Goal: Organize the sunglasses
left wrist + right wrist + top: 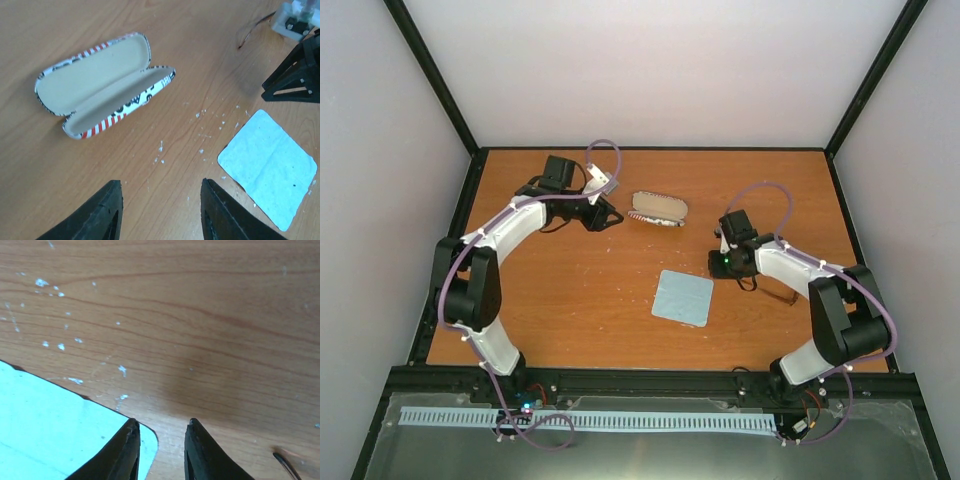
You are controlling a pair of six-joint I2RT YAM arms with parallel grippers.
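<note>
The right jaws stand slightly spread with nothing between them, close over bare counter (215, 330). Just to their left lies the light blue cloth (55, 425), its rounded corner showing beside one tip. The sunglasses (780, 295) are not ahead of these jaws. They lie behind them and to their right, on the counter close by the right forearm, which hides most of them in the top view.

The left jaws are spread wider, also empty, above the counter. Ahead of them and to their left the flag-patterned case (95, 82) lies open, both halves bare inside. The cloth sits ahead to their right.

As I read it, the step in hand is picking up the cloth: the case is ready and nothing is gripped yet. The next move calls for the right jaws to go left to the cloth's near corner. They would then settle over the cloth's edge and close nearly all the way, since the cloth is thin.

Only a short dark stretch of the pair shows. Its long axis appears to slant along the forearm, away from the right jaws and at an angle to the case's long axis. Which way the lenses face I cannot tell.
</note>
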